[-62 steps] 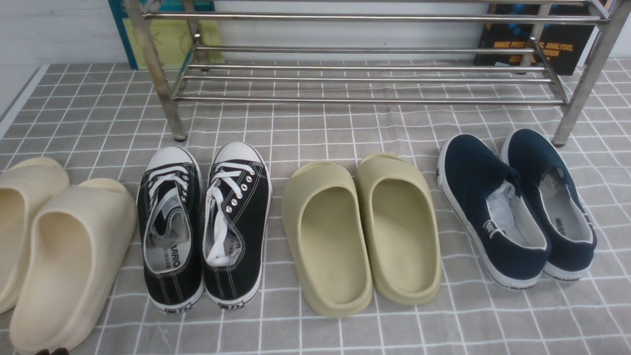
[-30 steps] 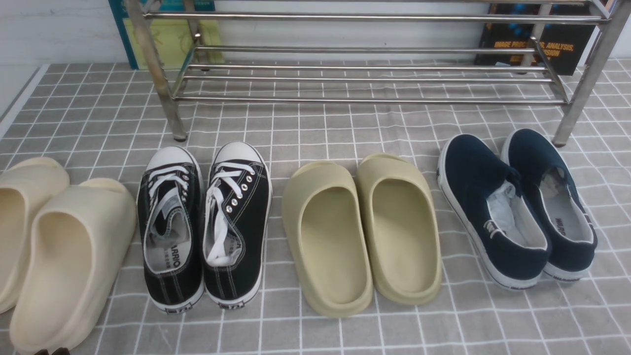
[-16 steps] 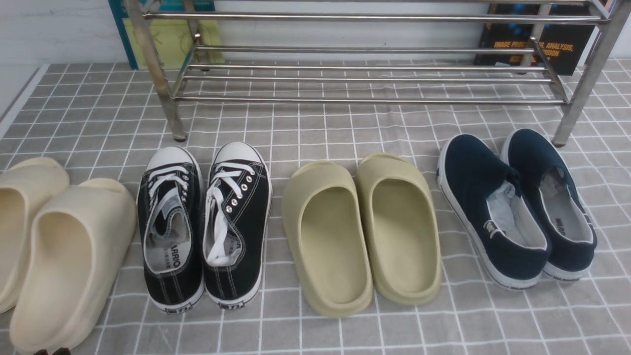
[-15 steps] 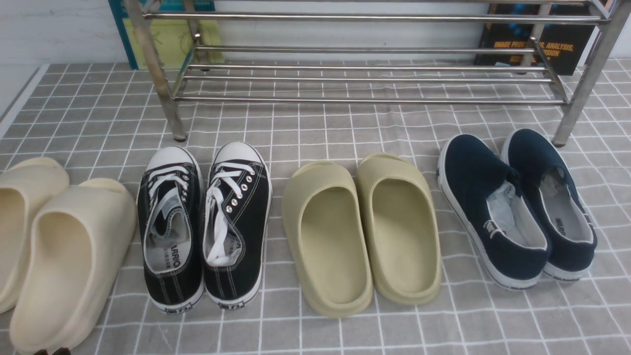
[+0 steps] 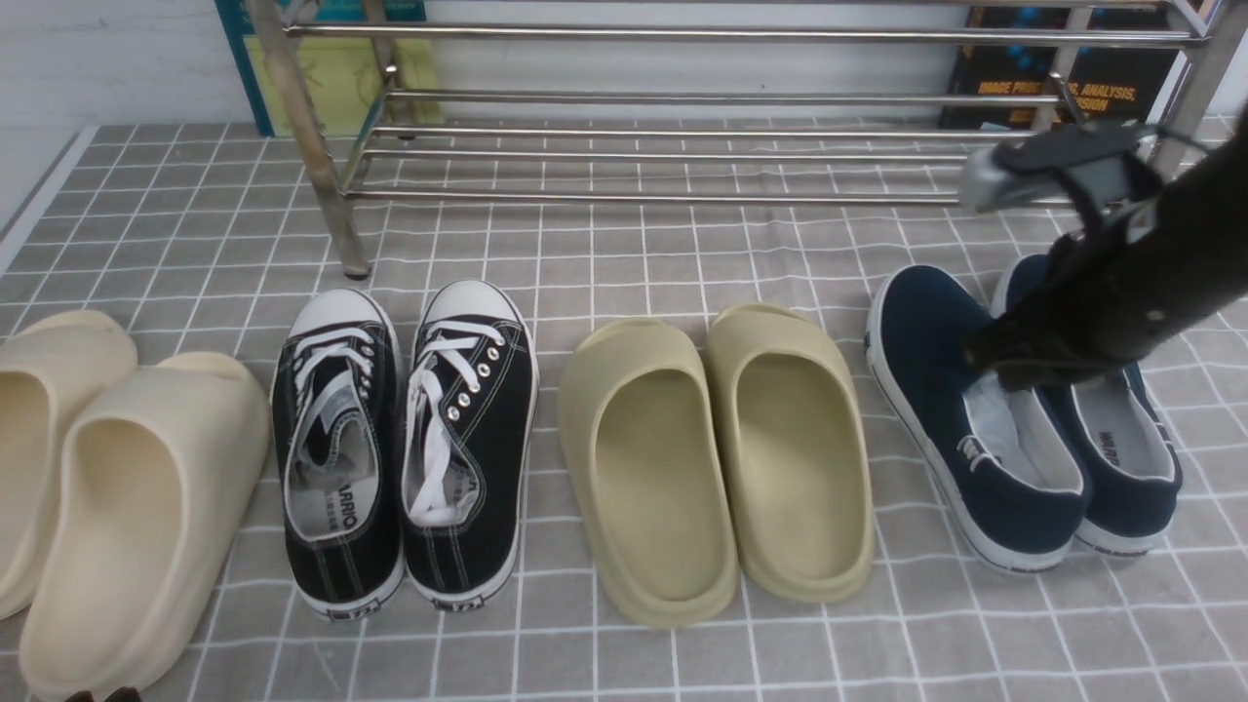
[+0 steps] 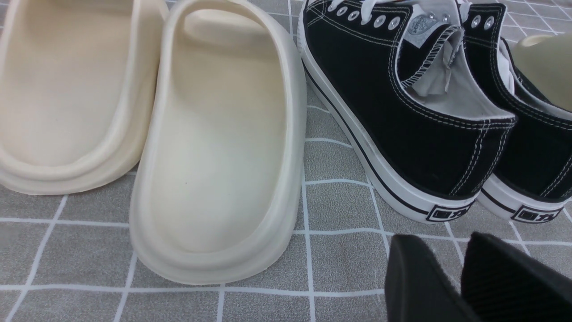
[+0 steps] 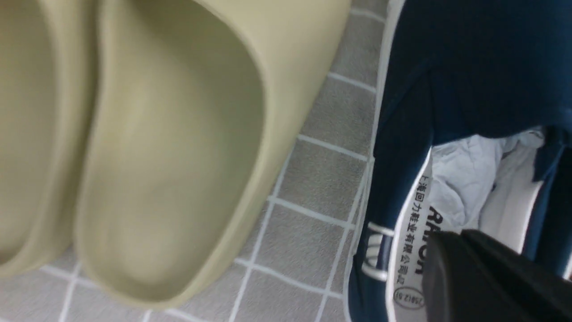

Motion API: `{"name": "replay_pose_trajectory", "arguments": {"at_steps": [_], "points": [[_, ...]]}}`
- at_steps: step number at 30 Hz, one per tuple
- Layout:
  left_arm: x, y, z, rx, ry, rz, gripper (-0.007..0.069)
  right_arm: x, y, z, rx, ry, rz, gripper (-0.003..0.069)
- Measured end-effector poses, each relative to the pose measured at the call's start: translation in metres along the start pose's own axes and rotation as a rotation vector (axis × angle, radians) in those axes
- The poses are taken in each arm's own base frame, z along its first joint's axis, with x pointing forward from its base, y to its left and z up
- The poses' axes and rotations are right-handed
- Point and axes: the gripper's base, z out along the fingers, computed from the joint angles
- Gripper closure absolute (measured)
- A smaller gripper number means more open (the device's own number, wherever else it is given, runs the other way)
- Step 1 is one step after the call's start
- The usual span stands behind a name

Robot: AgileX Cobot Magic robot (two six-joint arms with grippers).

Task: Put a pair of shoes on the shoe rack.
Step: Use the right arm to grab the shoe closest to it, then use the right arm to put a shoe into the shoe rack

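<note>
**Nothing on the rack yet**

The navy slip-ons [image 5: 1014, 487] sit side by side on the cloth, just in front of the shoe rack's [image 5: 682, 198] right leg. No shoe is on its bars. The right gripper [image 5: 1004, 363] hangs over their openings, its jaws nearly shut. The left gripper [image 6: 453, 264], well back from the rack, is slightly parted and empty. Grasping, lifting and placing all remain.
</note>
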Motion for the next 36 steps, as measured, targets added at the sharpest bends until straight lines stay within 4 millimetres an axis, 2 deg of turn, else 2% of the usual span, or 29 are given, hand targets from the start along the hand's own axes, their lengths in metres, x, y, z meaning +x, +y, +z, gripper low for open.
{"name": "replay_pose_trajectory", "arguments": {"at_steps": [2, 4, 7, 9, 11, 12, 14, 15, 16, 22, 27, 29, 32, 33, 35, 36], "points": [[0.000, 0.000, 0.000, 0.000, 0.000, 0.000, 0.0438, -0.001, -0.001, 0.007, 0.006, 0.017, 0.016, 0.0548], [0.000, 0.000, 0.000, 0.000, 0.000, 0.000, 0.0435, -0.001, -0.003, 0.024, 0.014, 0.060, 0.047, 0.0424], [0.000, 0.000, 0.000, 0.000, 0.000, 0.000, 0.0431, 0.002, -0.003, 0.043, 0.012, 0.110, 0.053, 0.0302], [0.000, 0.000, 0.000, 0.000, 0.000, 0.000, 0.0428, 0.003, -0.003, 0.054, 0.011, 0.134, 0.056, 0.0274], [0.000, 0.000, 0.000, 0.000, 0.000, 0.000, 0.0427, 0.005, -0.004, 0.064, 0.012, 0.160, 0.058, 0.0303], [0.000, 0.000, 0.000, 0.000, 0.000, 0.000, 0.0426, 0.006, -0.004, 0.068, 0.012, 0.169, 0.060, 0.0349], [0.000, 0.000, 0.000, 0.000, 0.000, 0.000, 0.0425, 0.007, -0.003, 0.071, 0.006, 0.176, 0.065, 0.0522], [0.000, 0.000, 0.000, 0.000, 0.000, 0.000, 0.0425, 0.007, -0.003, 0.071, 0.006, 0.175, 0.064, 0.0537], [0.000, 0.000, 0.000, 0.000, 0.000, 0.000, 0.0425, 0.006, -0.001, 0.070, 0.002, 0.167, 0.061, 0.0609], [0.000, 0.000, 0.000, 0.000, 0.000, 0.000, 0.0423, 0.000, 0.001, 0.053, 0.006, 0.147, 0.046, 0.0611], [0.000, 0.000, 0.000, 0.000, 0.000, 0.000, 0.0418, -0.020, 0.011, 0.007, -0.016, 0.091, 0.025, 0.0611], [0.000, 0.000, 0.000, 0.000, 0.000, 0.000, 0.0418, -0.028, 0.012, -0.002, -0.018, 0.061, 0.019, 0.0611], [0.000, 0.000, 0.000, 0.000, 0.000, 0.000, 0.0418, -0.043, 0.013, -0.008, -0.010, 0.014, 0.007, 0.0611], [0.000, 0.000, 0.000, 0.000, 0.000, 0.000, 0.0418, -0.044, 0.012, -0.007, -0.009, 0.016, 0.007, 0.0611], [0.000, 0.000, 0.000, 0.000, 0.000, 0.000, 0.0418, -0.060, 0.011, 0.000, 0.007, -0.012, -0.008, 0.0611], [0.000, 0.000, 0.000, 0.000, 0.000, 0.000, 0.0418, -0.060, 0.011, 0.003, 0.009, -0.007, -0.009, 0.0611]]}}
